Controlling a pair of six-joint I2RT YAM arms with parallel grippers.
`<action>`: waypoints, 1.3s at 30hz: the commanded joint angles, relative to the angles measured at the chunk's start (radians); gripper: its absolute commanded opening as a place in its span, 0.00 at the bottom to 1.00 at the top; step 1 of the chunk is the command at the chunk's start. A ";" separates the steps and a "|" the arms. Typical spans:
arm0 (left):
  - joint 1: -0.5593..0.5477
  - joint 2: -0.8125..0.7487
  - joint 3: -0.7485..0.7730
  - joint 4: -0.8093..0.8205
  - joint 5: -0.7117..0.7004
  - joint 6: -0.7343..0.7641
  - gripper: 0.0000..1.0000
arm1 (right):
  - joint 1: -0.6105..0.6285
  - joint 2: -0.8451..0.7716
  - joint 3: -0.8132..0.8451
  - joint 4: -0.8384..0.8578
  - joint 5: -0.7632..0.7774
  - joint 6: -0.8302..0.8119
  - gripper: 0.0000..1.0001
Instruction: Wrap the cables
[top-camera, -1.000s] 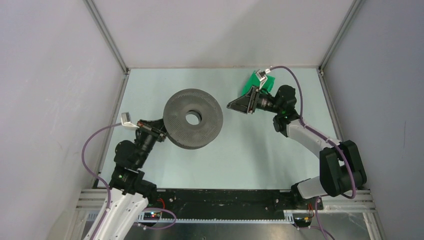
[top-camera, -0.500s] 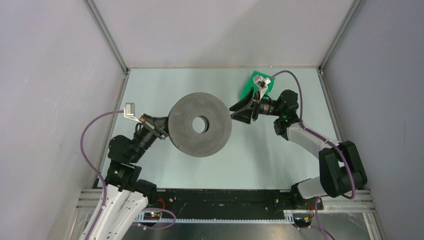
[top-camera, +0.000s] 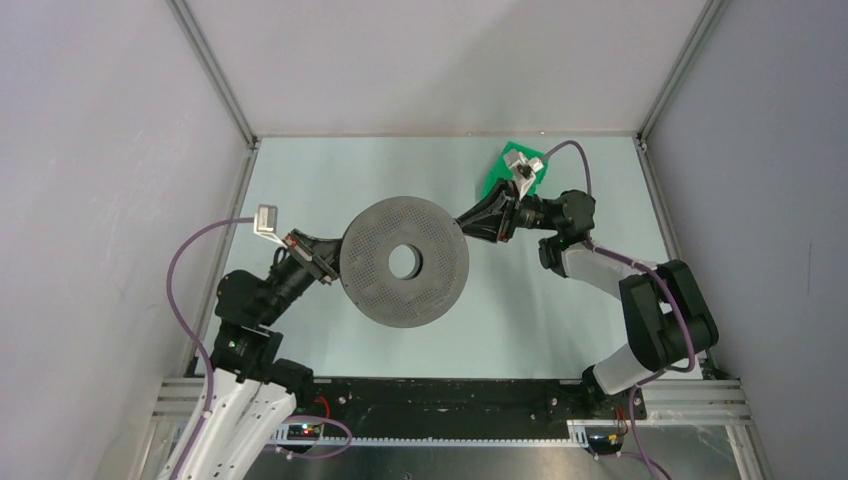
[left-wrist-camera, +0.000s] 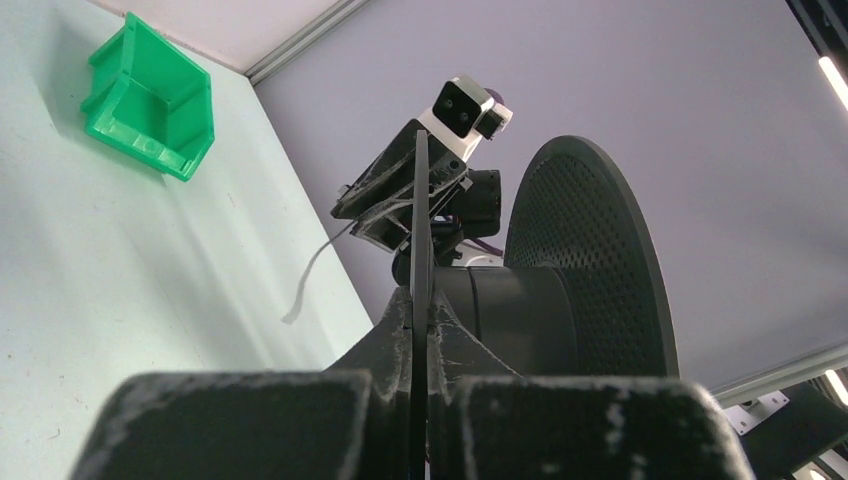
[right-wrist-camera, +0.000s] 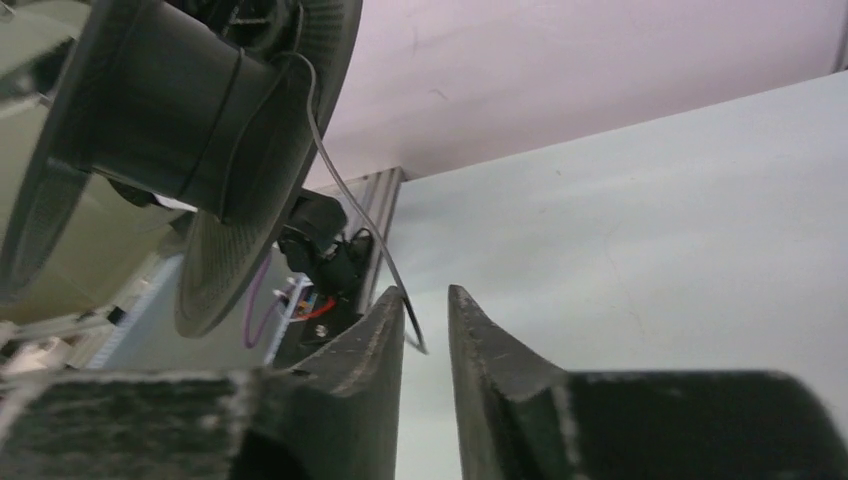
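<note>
You are seeing 1 reel, 2 grippers, 1 green bin and 1 cable. The left gripper is clamping the reel's flange. The right gripper is holding its jaws slightly apart. The right wrist view, unlike the top view, is showing the cable running from the core into that gap.

Beneath my right gripper spreads a pale green tabletop. Plain grey wall panels close it in on three sides, joined at the corners by aluminium posts. A green bin sits near it. A bright ceiling strip glows overhead.
</note>
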 joint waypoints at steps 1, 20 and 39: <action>-0.004 -0.012 0.041 0.087 0.008 -0.006 0.00 | -0.008 0.025 -0.008 0.222 -0.007 0.159 0.11; 0.000 0.078 0.082 0.156 -0.191 0.050 0.00 | 0.127 -0.379 -0.161 -0.345 0.163 0.173 0.00; -0.004 0.030 -0.113 0.390 -0.464 -0.345 0.00 | 0.574 -0.063 -0.055 -0.048 1.311 0.260 0.00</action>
